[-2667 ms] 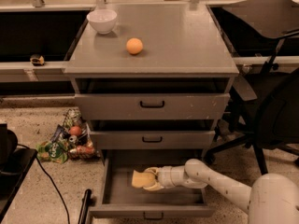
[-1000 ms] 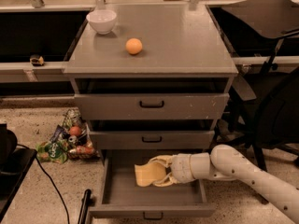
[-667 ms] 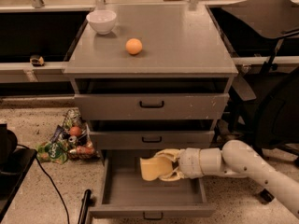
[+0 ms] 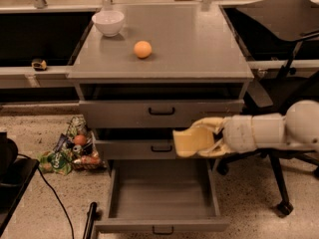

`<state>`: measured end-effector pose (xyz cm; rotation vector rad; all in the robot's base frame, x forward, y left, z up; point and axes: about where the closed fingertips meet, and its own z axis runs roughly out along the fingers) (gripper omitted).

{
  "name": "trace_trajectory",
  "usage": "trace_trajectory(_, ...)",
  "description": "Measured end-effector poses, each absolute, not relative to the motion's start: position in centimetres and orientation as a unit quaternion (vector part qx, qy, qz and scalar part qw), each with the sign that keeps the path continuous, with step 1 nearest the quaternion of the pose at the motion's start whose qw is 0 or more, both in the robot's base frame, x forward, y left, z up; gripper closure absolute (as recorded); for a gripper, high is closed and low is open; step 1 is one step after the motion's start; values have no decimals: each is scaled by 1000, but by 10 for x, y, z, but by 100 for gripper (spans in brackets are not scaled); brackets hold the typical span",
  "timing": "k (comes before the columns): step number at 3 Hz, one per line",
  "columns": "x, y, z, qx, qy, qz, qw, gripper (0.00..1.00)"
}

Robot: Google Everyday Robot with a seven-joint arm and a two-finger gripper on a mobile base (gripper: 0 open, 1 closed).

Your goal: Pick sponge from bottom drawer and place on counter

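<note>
My gripper (image 4: 199,137) is shut on the pale-yellow sponge (image 4: 191,142) and holds it in the air in front of the middle drawer, above the right part of the open bottom drawer (image 4: 160,227). The bottom drawer is pulled out and its tray shows nothing inside. The grey counter (image 4: 199,44) on top of the cabinet lies above and behind the gripper. An orange ball (image 4: 142,49) and a white bowl (image 4: 108,22) rest on it at the left.
The two upper drawers (image 4: 160,112) are shut. A pile of bagged snacks (image 4: 75,150) lies on the floor left of the cabinet. A black office chair (image 4: 289,108) stands to the right, behind my arm. A black cable (image 4: 55,198) runs across the floor at left.
My gripper has lifted the sponge out of the bottom drawer, moving up and to the right, to the height of the middle drawer. The drawer tray is now bare.
</note>
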<state>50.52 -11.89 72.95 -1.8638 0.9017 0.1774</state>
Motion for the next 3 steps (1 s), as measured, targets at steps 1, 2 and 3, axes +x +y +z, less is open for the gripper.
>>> trace_trajectory(1, 519, -147, 814, -793, 372, 3, 482, 100)
trace_trajectory(2, 519, -147, 814, -793, 372, 3, 482, 100)
trace_trajectory(3, 536, -151, 845, -799, 363, -4, 478, 100)
